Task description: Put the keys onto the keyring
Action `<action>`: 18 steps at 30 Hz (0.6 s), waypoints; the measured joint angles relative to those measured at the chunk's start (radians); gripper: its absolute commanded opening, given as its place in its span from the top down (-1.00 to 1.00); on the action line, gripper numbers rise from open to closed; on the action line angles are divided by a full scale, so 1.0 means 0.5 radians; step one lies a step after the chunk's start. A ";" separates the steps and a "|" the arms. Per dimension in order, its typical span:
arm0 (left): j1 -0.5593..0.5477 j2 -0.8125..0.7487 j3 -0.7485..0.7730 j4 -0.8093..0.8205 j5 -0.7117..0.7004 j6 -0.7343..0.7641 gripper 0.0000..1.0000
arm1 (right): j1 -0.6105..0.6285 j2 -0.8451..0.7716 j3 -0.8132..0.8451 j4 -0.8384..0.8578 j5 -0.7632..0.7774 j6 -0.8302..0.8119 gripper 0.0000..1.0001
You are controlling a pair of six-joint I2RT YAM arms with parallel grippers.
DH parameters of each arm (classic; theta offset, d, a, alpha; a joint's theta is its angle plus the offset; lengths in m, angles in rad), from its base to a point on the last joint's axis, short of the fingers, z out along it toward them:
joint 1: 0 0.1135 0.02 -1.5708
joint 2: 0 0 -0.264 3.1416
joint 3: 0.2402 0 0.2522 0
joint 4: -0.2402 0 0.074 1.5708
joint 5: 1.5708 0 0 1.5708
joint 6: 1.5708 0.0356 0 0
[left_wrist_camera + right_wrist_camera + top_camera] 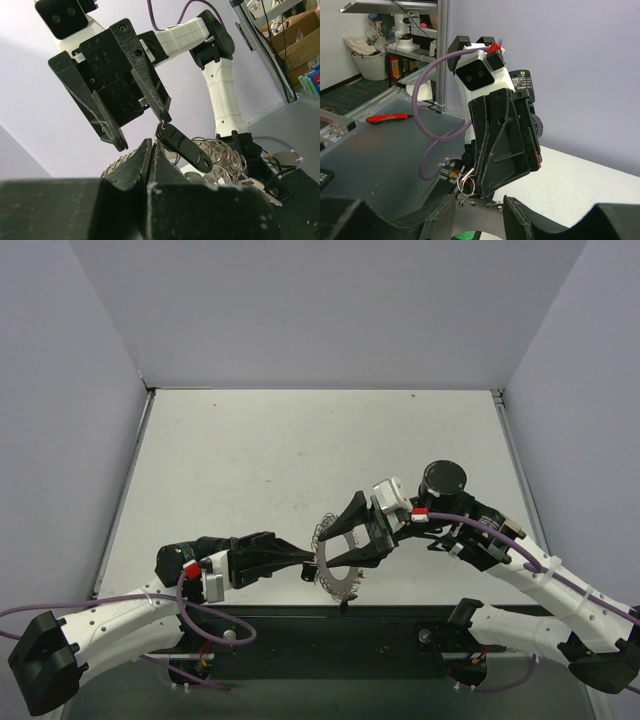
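The keyring (338, 582), a grey coil-like ring, hangs above the table's front edge between the two spread fingers of my right gripper (330, 548). My left gripper (306, 563) reaches in from the left, shut on a thin wire loop (466, 183) at the ring's edge. In the left wrist view a black key (182, 147) hangs at the closed fingertips of the left gripper (151, 147), with the ring's coils (222, 152) and a green key head (193, 177) behind it. In its own wrist view the right gripper (480, 200) stands apart. Other keys are partly hidden.
The white table top (300, 440) stretches behind the arms, walled at the left, back and right. A dark strip (350, 625) runs along the near edge between the arm bases. A red-handled tool (387, 118) lies on the grey bench beyond the table.
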 measured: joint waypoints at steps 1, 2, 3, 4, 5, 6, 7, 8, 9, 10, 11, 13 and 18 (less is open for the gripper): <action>0.000 0.000 0.000 0.000 0.000 -0.001 1.00 | 0.006 0.001 0.000 -0.001 0.002 0.000 0.20; 0.000 0.000 0.000 0.000 0.000 -0.001 1.00 | 0.013 0.001 0.000 -0.002 0.003 0.000 0.20; 0.000 0.000 0.000 -0.001 0.000 -0.001 1.00 | 0.020 0.001 0.000 -0.002 0.004 -0.001 0.22; 0.000 0.000 0.000 0.000 0.000 -0.001 1.00 | 0.024 0.001 0.000 -0.004 0.005 -0.001 0.22; 0.001 0.000 0.000 -0.001 0.000 -0.001 1.00 | 0.031 0.002 0.000 -0.011 0.006 -0.001 0.22; 0.002 0.000 0.000 0.000 0.000 -0.001 1.00 | 0.034 0.002 0.000 -0.016 0.006 -0.001 0.24; 0.005 0.000 0.000 0.000 -0.001 -0.001 1.00 | 0.037 0.005 0.000 -0.018 0.007 -0.001 0.24; 0.007 0.000 0.000 0.000 -0.002 0.000 1.00 | 0.043 0.008 0.000 -0.020 0.009 -0.001 0.24; 0.007 0.000 0.000 0.000 -0.002 0.000 1.00 | 0.049 0.011 0.000 -0.022 0.011 -0.001 0.25; 0.008 -0.001 0.000 0.000 -0.002 0.000 1.00 | 0.058 0.014 0.000 -0.027 0.012 -0.001 0.25; 0.007 -0.001 0.000 0.000 -0.003 -0.001 1.00 | 0.062 0.015 0.000 -0.032 0.013 -0.001 0.26; 0.007 -0.001 0.000 0.000 -0.005 0.000 1.00 | 0.074 0.016 0.000 -0.033 0.021 -0.001 0.28; 0.008 0.000 0.000 0.000 -0.006 -0.003 1.00 | 0.095 0.017 0.000 -0.032 0.033 0.000 0.34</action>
